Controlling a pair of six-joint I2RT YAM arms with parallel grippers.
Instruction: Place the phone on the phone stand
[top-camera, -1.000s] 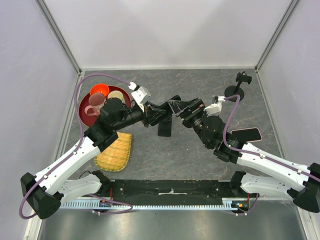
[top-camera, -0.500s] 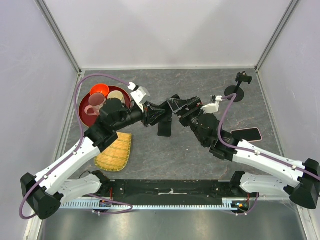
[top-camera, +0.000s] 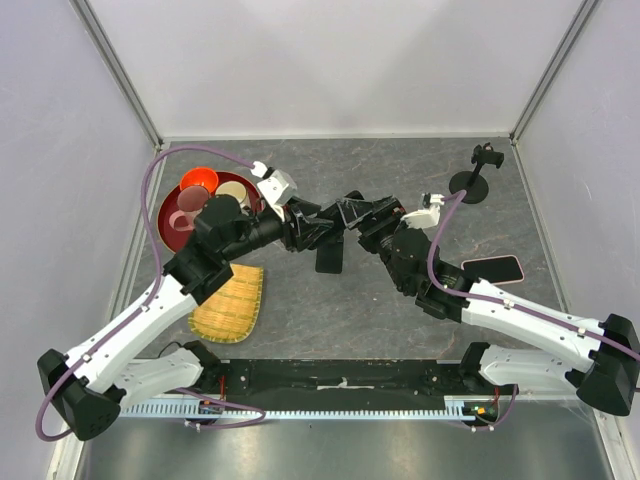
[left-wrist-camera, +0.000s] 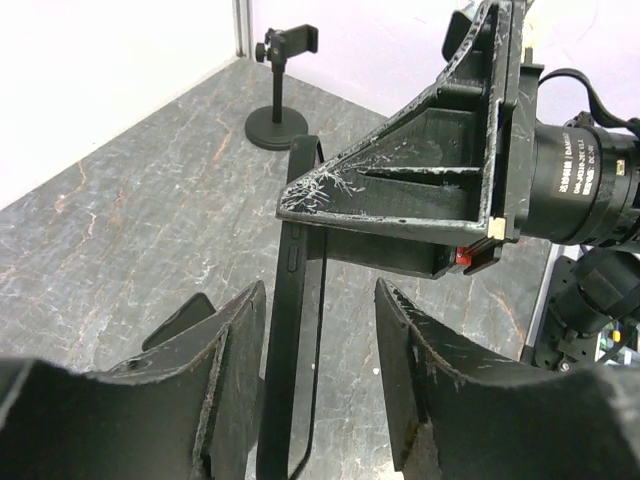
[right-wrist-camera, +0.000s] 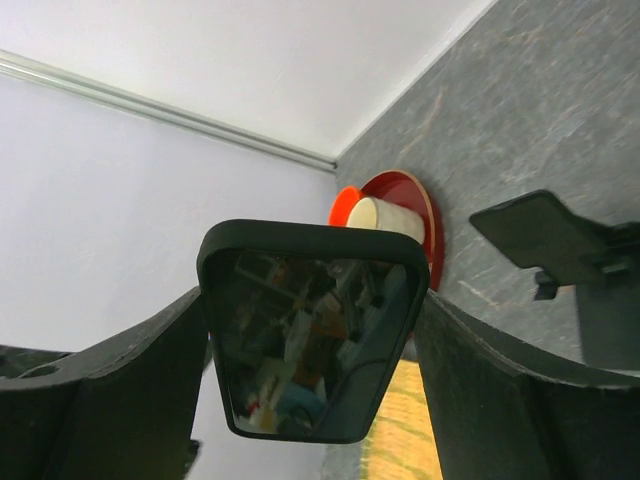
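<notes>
Grey marbled table (top-camera: 400, 320), white walls on three sides. It carries two phones, two stands, one tray with three cups, and one mat.

The phone (top-camera: 328, 256) is upright near the middle of the table, between the two arms where they meet. The right tool (right-wrist-camera: 312, 300) has it by its two long edges, a finger against each side. The left tool (left-wrist-camera: 320, 300) stands about half open around the same phone, with a gap on each side and no touch. The second phone (top-camera: 492, 268) lies flat near the right edge, just beside the right arm.

The stand for the phone is near the middle of the table, just under the held phone; another stand (top-camera: 470, 180) is in the far right corner, upright, clamp on top, well apart from the phone. Bare table runs along the far edge and from the middle toward the near edge. The right arm's wrist and its cable sit between the phone and the corner stand.

The red tray (top-camera: 166, 225) is near the far left corner, partly under the left arm, holding an orange cup (top-camera: 198, 180), a pink mug (top-camera: 186, 208) and a cream cup (top-camera: 233, 190). The woven mat (top-camera: 228, 302) lies nearer, just beside the left arm.
</notes>
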